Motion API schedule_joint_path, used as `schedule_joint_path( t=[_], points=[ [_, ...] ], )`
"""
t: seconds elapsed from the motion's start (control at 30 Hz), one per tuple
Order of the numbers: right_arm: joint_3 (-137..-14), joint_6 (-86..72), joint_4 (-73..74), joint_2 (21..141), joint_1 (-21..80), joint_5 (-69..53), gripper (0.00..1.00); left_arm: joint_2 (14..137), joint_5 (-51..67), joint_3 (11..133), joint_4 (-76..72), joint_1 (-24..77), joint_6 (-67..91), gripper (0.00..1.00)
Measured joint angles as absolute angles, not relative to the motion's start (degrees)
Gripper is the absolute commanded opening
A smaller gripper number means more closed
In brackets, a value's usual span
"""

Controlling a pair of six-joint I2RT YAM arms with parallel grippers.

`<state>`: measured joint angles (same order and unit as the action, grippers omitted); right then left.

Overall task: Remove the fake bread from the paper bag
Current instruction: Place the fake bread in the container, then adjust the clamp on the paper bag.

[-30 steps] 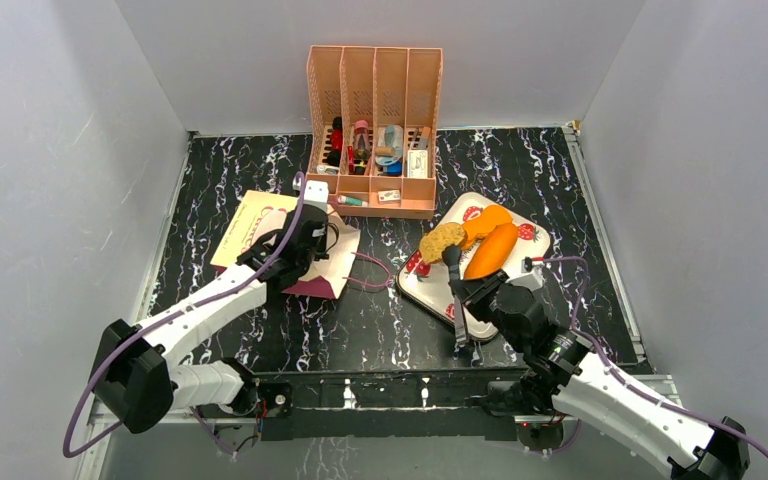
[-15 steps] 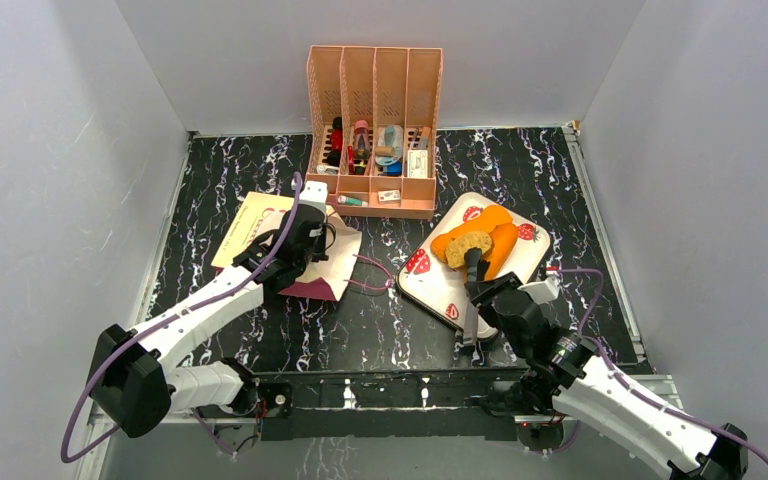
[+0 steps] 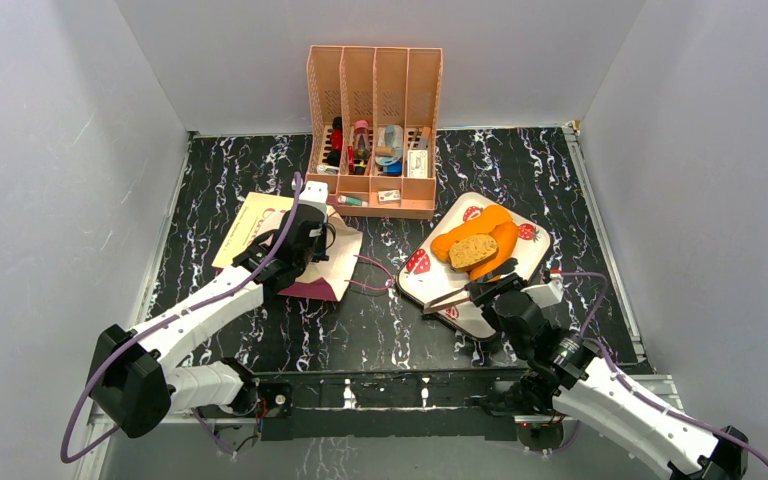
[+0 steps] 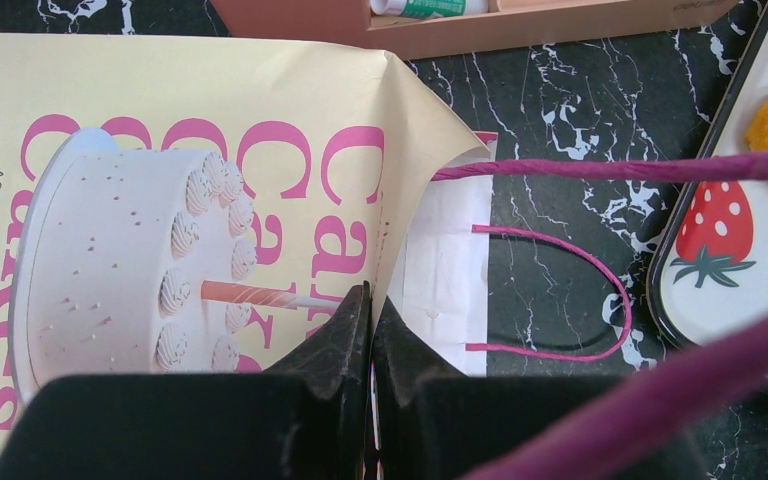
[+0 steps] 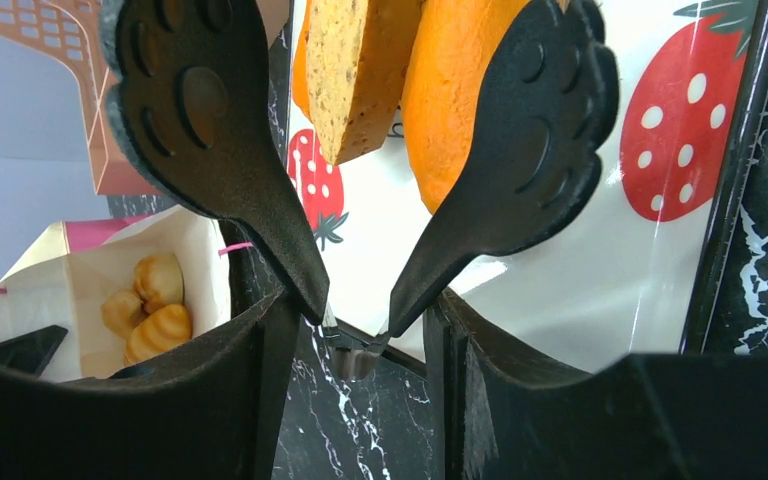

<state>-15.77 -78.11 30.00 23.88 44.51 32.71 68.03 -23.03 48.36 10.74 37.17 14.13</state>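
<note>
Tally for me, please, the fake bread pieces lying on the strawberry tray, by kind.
Orange loaves: 2
Speckled slice: 1
Total on the tray: 3

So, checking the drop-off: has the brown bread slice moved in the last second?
Yes. The brown slice shifted right, from the strawberry tray's left edge onto the orange loaves.
</note>
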Motion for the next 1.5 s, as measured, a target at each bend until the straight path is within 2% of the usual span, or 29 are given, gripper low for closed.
schedule_joint_path(
  t=[0.43, 0.67, 0.83, 1.03, 1.17, 1.5],
  points=[
    [-18.5, -76.3, 30.7, 25.1, 44.5, 32.1, 0.37, 68.0, -22.9, 48.4, 10.8, 37.2, 14.1, 0.00],
    [-22.7, -68.6, 27.8, 28.4, 44.5, 27.0, 0.36, 67.9, -21.8, 48.4, 10.7, 37.2, 14.0, 0.00],
    [-26.9, -59.6, 20.8, 39.4, 44.5, 19.0, 0.36, 67.1, -18.0, 48.3, 9.8, 37.1, 13.3, 0.00],
    [-36.1, -47.9, 11.4, 61.2, 44.5, 3.8, 0.34, 67.1, -12.6, 48.3, 8.9, 37.1, 12.1, 0.00],
    [-38.0, -42.2, 6.9, 71.1, 44.7, -4.1, 0.35, 67.1, -11.4, 48.3, 9.0, 37.1, 11.4, 0.00],
    [-47.6, -35.8, -1.6, 93.7, 53.8, -7.6, 0.36, 65.8, -8.4, 45.8, 7.7, 36.9, 10.0, 0.00]
  ],
)
